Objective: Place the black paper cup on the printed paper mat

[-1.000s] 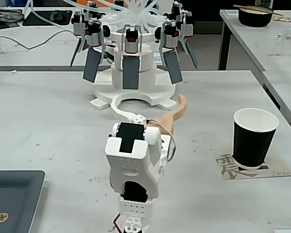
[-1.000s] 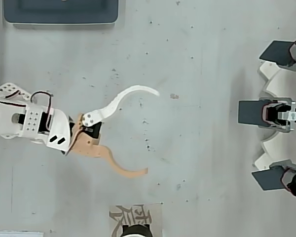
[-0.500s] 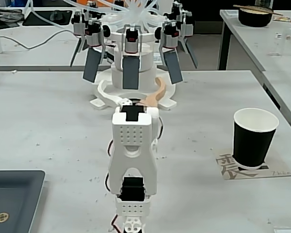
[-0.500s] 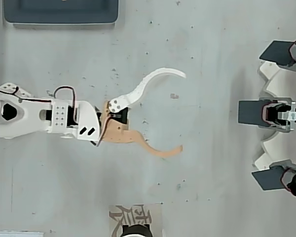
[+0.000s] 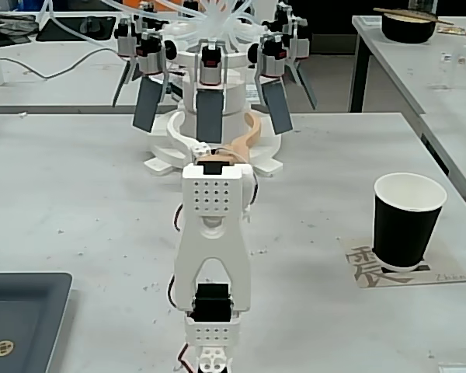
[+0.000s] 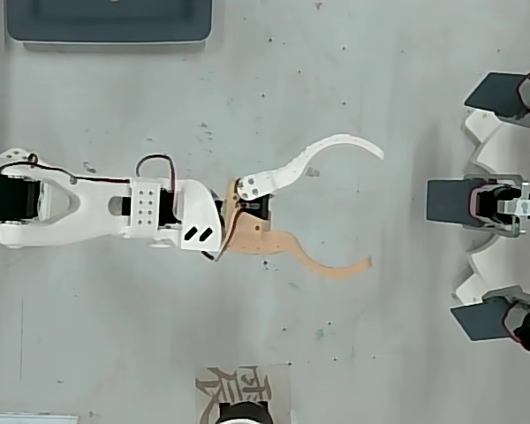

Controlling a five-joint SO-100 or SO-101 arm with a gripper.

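Item 1, cup (image 5: 408, 221): black outside, white inside, upright. In the fixed view it stands at about 4 o'clock from the arm, its base resting on the mat, toward the mat's near-centre. In the overhead view only a sliver of its rim (image 6: 240, 413) shows at the bottom edge, at 6 o'clock from the gripper.

Item 2, mat (image 5: 370, 266): beige sheet with a dark printed character, flat on the table, under the cup. In the overhead view its printed part (image 6: 238, 386) lies just above the cup's rim.

Item 3, gripper (image 6: 376, 207): one white curved finger and one tan curved finger, spread wide apart with nothing between them. It points toward 3 o'clock in the overhead view, well apart from the cup and mat. In the fixed view both fingers show beyond the arm (image 5: 213, 256).

Item 4, tray (image 6: 110, 21): dark grey, at the top left of the overhead view, away from everything else. I cannot see inside it fully.

Item 5, white stand with dark paddles (image 5: 210, 116): beyond the gripper, at 12 o'clock in the fixed view.

Step in hand, as I read it: the placement looks finished, since the cup sits on the mat and the jaws are released and clear. What I would call for next is only drawing the arm to rest, keeping the fingers away from the cup so it is not knocked over.
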